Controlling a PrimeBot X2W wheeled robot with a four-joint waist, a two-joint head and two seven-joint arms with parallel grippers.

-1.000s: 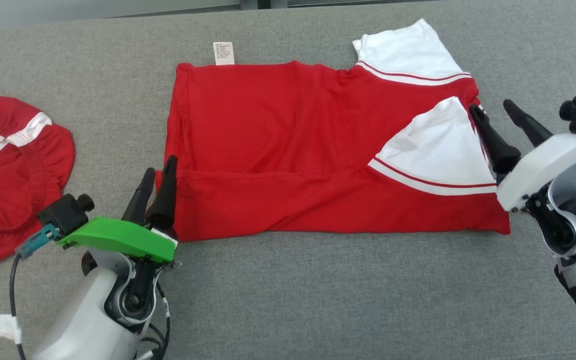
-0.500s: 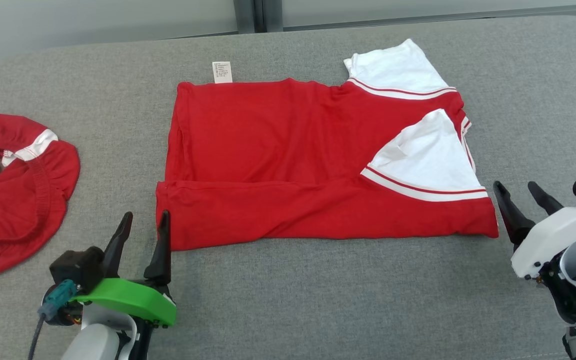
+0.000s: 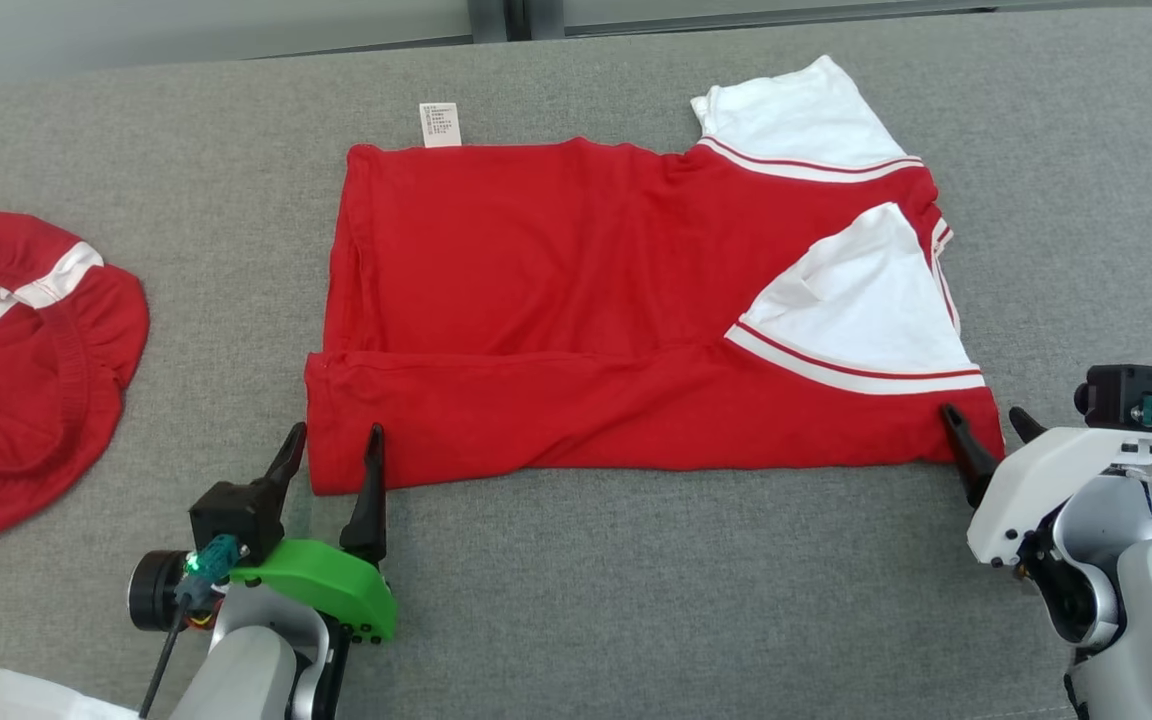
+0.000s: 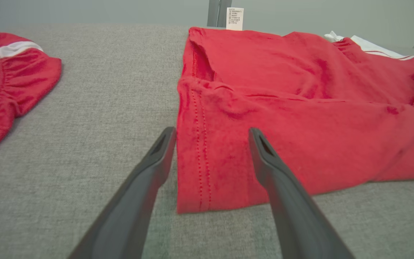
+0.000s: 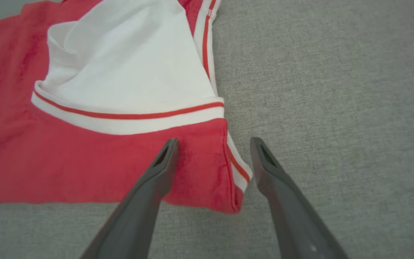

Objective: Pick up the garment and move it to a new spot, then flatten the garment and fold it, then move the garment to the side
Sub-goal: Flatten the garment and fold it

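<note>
While the red-and-white T-shirt point(image 3: 576, 310) lies folded flat on grey fabric surface point(image 3: 636, 600), left gripper point(image 3: 336, 432) straddles its near-left corner, right gripper point(image 3: 982, 410) its near-right corner; both jaws spread apart.

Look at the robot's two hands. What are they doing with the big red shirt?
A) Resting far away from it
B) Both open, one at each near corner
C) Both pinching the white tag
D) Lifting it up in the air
B: the left gripper and the right gripper both have their fingers spread, each with a near corner of the flat shirt between them.
</note>
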